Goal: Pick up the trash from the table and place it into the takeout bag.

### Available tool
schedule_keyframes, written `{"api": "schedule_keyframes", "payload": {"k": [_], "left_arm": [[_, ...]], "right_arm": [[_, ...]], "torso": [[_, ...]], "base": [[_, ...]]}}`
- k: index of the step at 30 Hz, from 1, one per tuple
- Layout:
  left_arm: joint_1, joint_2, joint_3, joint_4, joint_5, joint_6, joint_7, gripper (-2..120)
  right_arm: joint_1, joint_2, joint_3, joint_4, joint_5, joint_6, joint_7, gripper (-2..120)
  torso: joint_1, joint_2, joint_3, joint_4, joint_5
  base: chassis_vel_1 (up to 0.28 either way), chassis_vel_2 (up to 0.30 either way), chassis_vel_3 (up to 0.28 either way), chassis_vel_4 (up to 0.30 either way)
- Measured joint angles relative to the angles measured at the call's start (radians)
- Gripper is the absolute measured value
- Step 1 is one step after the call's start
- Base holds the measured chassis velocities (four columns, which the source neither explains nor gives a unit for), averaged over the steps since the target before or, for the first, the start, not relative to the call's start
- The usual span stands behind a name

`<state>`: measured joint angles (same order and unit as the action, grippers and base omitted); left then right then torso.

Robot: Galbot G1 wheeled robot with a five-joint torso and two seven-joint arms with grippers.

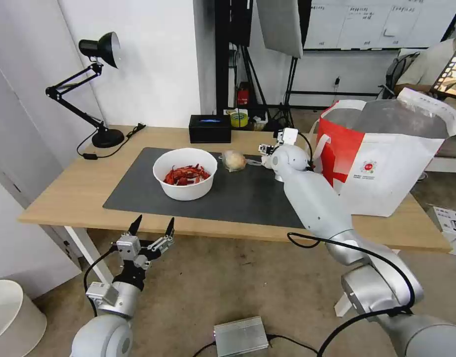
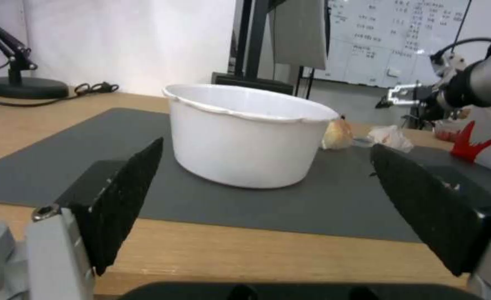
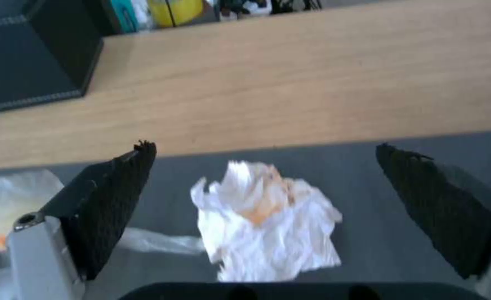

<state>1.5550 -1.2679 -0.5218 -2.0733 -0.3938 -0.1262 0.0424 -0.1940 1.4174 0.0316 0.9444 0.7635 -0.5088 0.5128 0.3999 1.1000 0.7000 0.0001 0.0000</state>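
Note:
A white bowl [image 1: 185, 173] of red crayfish shells stands on the dark grey mat [image 1: 248, 198] of the table [image 1: 64, 193]. Beside it lies a yellowish plastic wad [image 1: 235, 160]. My right gripper [image 1: 265, 148] hangs open just over a crumpled white tissue [image 3: 267, 221] with orange stains; its black fingers [image 3: 112, 204] stand either side of the tissue, apart from it. The takeout bag [image 1: 386, 163] stands open at the table's right end, next to my right arm. My left gripper [image 1: 151, 229] is open and empty, low before the table's front edge, facing the bowl [image 2: 245, 133].
A black desk lamp [image 1: 96, 94] stands at the back left with its cord on the wood. A small black box [image 1: 209, 128] sits at the back edge, behind the bowl and the plastic wad. A silver box [image 1: 240, 337] lies on the floor.

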Motion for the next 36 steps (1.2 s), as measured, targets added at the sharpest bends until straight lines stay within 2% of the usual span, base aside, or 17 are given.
{"api": "schedule_keyframes", "payload": {"k": [26, 28, 30, 31, 36], "left_arm": [[0.0, -0.001, 0.011, 0.016, 0.005, -0.003, 0.003, 100], [-0.002, -0.001, 0.013, 0.017, 0.005, -0.003, 0.003, 100], [-0.004, -0.002, 0.014, 0.018, 0.005, -0.003, 0.003, 100], [-0.004, -0.002, 0.014, 0.018, 0.005, -0.003, 0.003, 100], [-0.006, -0.005, 0.016, 0.023, 0.006, -0.003, 0.003, 100]], "right_arm": [[-0.023, 0.024, 0.028, -0.078, -0.061, 0.024, -0.042, 100], [-0.022, 0.026, 0.03, -0.084, -0.062, 0.024, -0.044, 95], [-0.021, 0.028, 0.035, -0.094, -0.063, 0.026, -0.044, 86], [-0.021, 0.028, 0.035, -0.094, -0.063, 0.026, -0.044, 86], [-0.021, 0.028, 0.036, -0.103, -0.063, 0.029, -0.064, 64]], "torso": [[0.0, 0.0, 0.0, -0.0001, 0.0], [0.0, 0.0, 0.0, -0.0001, 0.0], [0.0, 0.0, 0.0, -0.0001, 0.0], [0.0, 0.0, 0.0, -0.0001, 0.0], [0.0, 0.0, 0.0, -0.0001, 0.0]], "base": [[0.0, 0.0, 0.0, 0.0], [0.0, 0.0, 0.0, 0.0], [0.0, 0.0, 0.0, 0.0], [0.0, 0.0, 0.0, 0.0], [0.0, 0.0, 0.0, 0.0]]}}
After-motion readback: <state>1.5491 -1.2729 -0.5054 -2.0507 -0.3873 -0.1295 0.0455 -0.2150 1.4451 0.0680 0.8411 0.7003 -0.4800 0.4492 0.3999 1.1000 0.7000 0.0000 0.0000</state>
